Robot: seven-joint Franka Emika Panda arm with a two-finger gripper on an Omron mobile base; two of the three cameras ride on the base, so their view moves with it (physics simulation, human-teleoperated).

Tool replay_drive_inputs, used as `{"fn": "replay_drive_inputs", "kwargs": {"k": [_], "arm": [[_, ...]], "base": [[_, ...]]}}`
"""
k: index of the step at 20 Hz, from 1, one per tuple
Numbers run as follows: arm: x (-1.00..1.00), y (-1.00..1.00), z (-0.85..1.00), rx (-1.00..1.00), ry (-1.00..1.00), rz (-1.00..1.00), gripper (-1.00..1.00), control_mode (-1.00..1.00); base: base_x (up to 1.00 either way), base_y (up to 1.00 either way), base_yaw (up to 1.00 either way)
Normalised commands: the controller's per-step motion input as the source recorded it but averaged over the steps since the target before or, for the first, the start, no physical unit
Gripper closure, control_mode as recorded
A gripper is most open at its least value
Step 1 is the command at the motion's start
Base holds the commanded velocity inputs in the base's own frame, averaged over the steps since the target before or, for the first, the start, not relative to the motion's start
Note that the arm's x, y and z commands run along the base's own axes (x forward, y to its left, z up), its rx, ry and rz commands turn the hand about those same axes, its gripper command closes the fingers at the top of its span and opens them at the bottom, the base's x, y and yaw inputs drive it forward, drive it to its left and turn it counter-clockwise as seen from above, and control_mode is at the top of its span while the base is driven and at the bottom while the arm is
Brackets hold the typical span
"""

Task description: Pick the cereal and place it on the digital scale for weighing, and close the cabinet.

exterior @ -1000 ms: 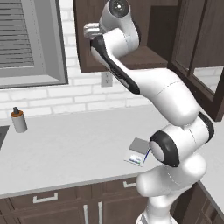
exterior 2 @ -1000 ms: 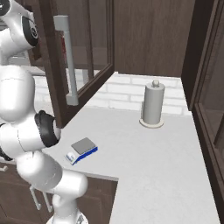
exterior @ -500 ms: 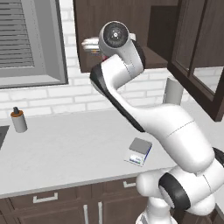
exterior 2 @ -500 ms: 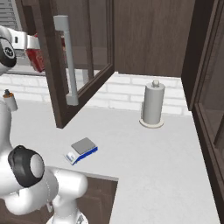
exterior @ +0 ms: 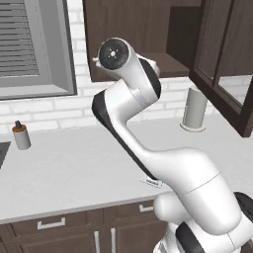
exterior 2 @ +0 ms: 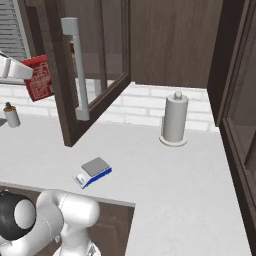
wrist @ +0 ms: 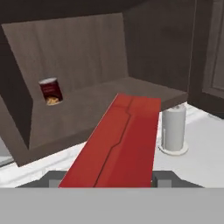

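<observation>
- Red tall cardboard cereal box [wrist: 116, 144] sits clamped in the two-finger pincer [wrist: 105, 180], long axis running straight out from it.
- Small flat white digital scale [exterior 2: 93, 172] lies well below, on the grey counter [exterior 2: 175, 185].
- Dark brown wall cabinet door [exterior 2: 87, 65] stands open.

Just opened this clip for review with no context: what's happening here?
The white arm has the cereal clamped in its tool, held up in the air just outside the open cabinet, where a small can sits on the shelf. The digital scale lies bare on the counter, near a paper towel roll. The cabinet door stands wide open, so placing the box and closing up are not yet done.
</observation>
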Motion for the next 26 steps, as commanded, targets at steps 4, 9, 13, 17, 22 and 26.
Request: {"fn": "replay_drive_inputs", "kwargs": {"k": [4,9,13,17,22,26], "arm": [[-0.1,0.0,-0.5,0.05,0.06,-0.22,1.0,-1.0],[0.0,-0.04,-0.48,0.0,0.15,-0.08,1.0,-1.0],[0.15,-0.21,-0.58,0.0,0.3,0.0,1.0,-1.0],[0.1,-0.33,-0.46,0.0,0.14,0.0,1.0,-1.0],[0.0,-0.31,-0.53,0.0,0.02,0.0,1.0,-1.0],[0.0,-0.36,-0.52,0.0,0.05,0.0,1.0,-1.0]], "base": [[0.0,0.0,0.0],[0.0,0.0,0.0],[0.0,0.0,0.0],[0.0,0.0,0.0],[0.0,0.0,0.0],[0.0,0.0,0.0]]}}
